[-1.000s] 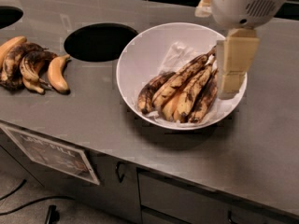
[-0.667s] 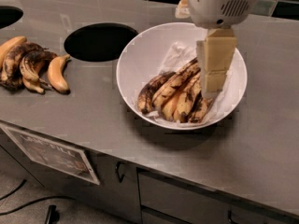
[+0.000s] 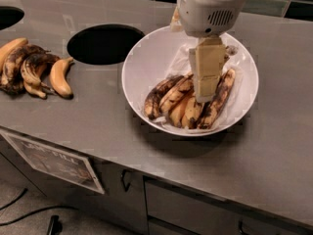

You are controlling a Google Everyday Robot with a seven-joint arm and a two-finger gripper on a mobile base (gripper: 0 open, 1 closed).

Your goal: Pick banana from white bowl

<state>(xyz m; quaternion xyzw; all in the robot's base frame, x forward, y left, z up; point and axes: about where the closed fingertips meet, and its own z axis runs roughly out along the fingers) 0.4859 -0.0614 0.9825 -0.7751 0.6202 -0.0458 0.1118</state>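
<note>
The white bowl [image 3: 142,62] sits on the grey counter with a crinkled whitish liner [image 3: 182,58] and several overripe bananas in it. The banana [image 3: 220,94] is the long slim one at the right of the pile, yellow with heavy brown-black blotches, lying diagonally. My gripper [image 3: 207,84] hangs from the white arm head [image 3: 210,9] straight down over the middle of the pile, just left of the banana, with its tip still above the bananas. It hides parts of the middle bananas.
A round hole [image 3: 103,44] opens in the counter left of the bowl, and another [image 3: 7,16] at the far left. A loose bunch of bananas [image 3: 32,70] lies on the counter at the left. The counter's front edge has a sign [image 3: 54,160] below it.
My gripper has moved left from the bowl's right rim to above the middle of the banana pile. The bananas and bowl have not moved.
</note>
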